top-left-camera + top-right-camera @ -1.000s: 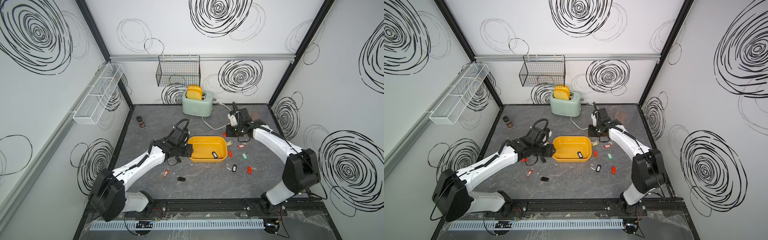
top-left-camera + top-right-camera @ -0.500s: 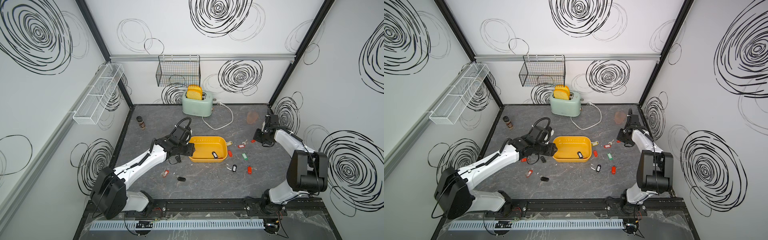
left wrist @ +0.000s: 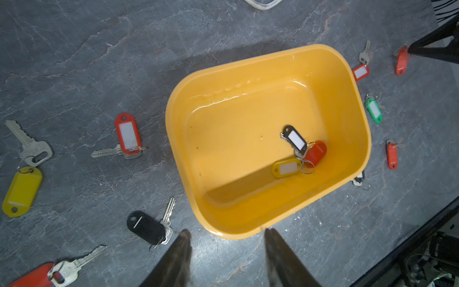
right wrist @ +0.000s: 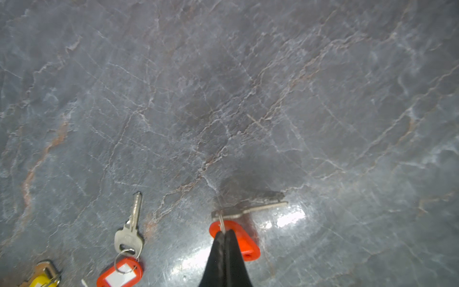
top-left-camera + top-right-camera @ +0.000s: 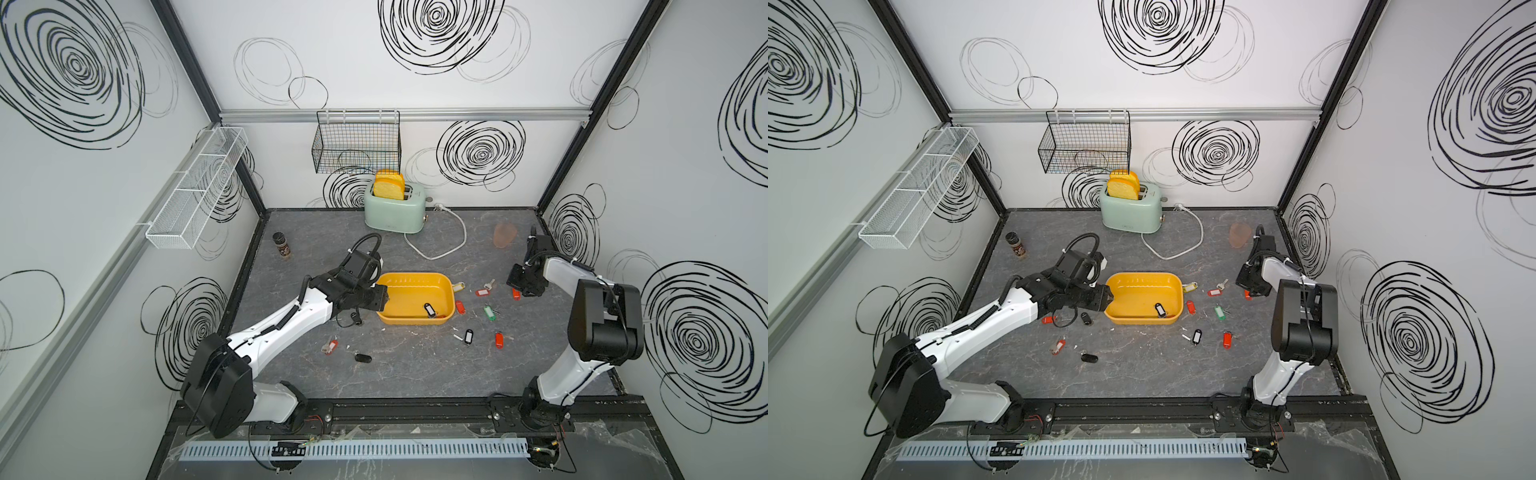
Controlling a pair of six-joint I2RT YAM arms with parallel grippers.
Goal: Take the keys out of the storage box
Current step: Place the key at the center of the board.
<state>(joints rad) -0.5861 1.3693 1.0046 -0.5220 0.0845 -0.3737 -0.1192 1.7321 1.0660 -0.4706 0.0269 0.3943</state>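
On a grey, stone-patterned worktop (image 5: 415, 374), the left fingers (image 3: 182, 251) are hovering at the left end of the yellow storage box (image 5: 415, 276), standing roughly half apart and gripping nothing. Loose keys are lying off that end, among them a yellow-tagged key (image 3: 21, 191), a red-tagged key with a white label (image 3: 128, 134) and a black-tagged key (image 3: 146, 227). The box is sitting mid-worktop, in front of a mint toaster (image 5: 394, 210). Three keys are resting together in its near right corner, carrying a black tag (image 3: 294, 140), a red tag (image 3: 315, 152) and a yellow tag (image 3: 285, 167). More keys are lying scattered to the box's right, including a green-tagged key (image 5: 490, 312). Farthest right, the right fingers (image 4: 218, 258) are pressing together on the ring of an orange-red-tagged key (image 4: 244, 246), close to the worktop and well apart from the box.
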